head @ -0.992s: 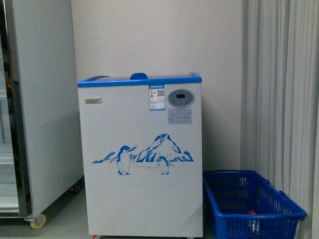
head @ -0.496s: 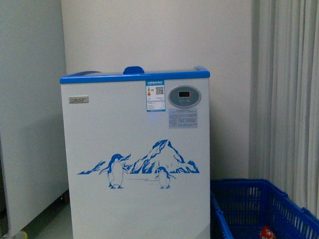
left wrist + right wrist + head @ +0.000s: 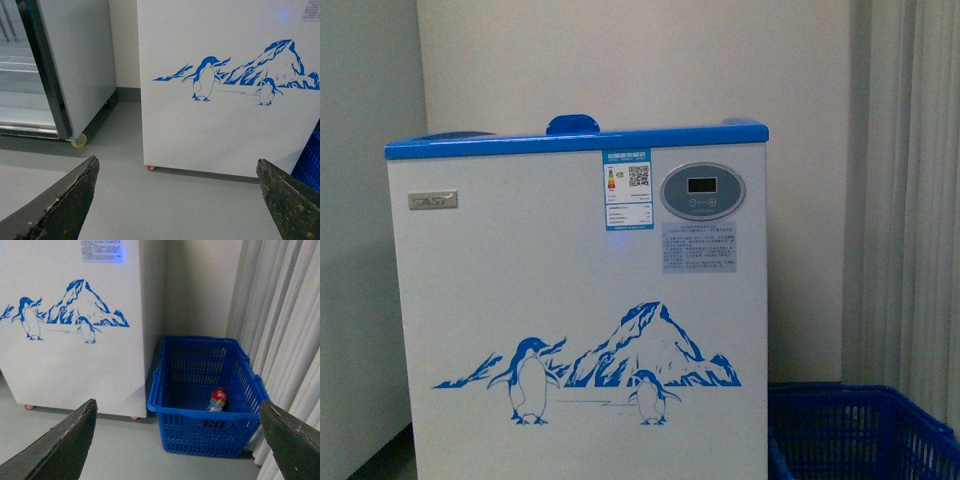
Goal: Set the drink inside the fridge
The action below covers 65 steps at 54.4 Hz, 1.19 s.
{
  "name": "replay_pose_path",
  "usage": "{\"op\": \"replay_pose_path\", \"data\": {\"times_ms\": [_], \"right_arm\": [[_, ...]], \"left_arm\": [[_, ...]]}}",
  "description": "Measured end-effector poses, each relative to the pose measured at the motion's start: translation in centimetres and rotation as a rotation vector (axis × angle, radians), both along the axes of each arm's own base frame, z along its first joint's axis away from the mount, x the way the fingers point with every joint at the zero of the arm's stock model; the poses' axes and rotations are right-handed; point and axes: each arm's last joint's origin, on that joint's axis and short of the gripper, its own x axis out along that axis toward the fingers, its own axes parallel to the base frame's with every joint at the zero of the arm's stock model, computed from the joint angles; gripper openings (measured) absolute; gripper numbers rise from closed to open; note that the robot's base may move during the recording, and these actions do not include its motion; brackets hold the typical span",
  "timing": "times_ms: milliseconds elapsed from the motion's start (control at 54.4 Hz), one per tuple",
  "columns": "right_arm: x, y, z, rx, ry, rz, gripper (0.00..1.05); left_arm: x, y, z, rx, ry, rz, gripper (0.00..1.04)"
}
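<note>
The fridge (image 3: 580,300) is a white chest cooler with a blue rim and a penguin-and-mountain decal, filling the front view. It also shows in the left wrist view (image 3: 225,125) and the right wrist view (image 3: 70,375). The drink (image 3: 217,399), a small bottle with a red label, lies in a blue basket (image 3: 200,427) on the floor beside the fridge. My left gripper (image 3: 175,200) is open and empty above the floor in front of the fridge. My right gripper (image 3: 175,440) is open and empty, short of the basket.
A tall grey upright cabinet (image 3: 75,65) with a glass door stands on the fridge's other side, on castors. Pale curtains (image 3: 285,325) hang behind the basket. The basket's rim (image 3: 860,400) shows low in the front view. The floor is grey.
The front view has closed in on the fridge, which looks larger. The upright cabinet has slid out to the left edge, and the basket has sunk to the bottom right.
</note>
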Motion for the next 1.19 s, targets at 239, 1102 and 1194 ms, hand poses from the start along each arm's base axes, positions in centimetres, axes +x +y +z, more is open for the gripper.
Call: {"op": "replay_pose_path", "data": {"times_ms": [239,1102,1194], "right_arm": [[0.0,0.0,0.0,0.000,0.000,0.000,0.97],[0.6,-0.3,0.0,0.047,0.304,-0.198,0.97],[3.5,-1.7,0.0,0.049,0.484,-0.293,0.97]], "left_arm": [[0.0,0.0,0.0,0.000,0.000,0.000,0.97],[0.0,0.0,0.0,0.000,0.000,-0.001,0.97],[0.0,0.0,0.0,0.000,0.000,0.000,0.97]]}}
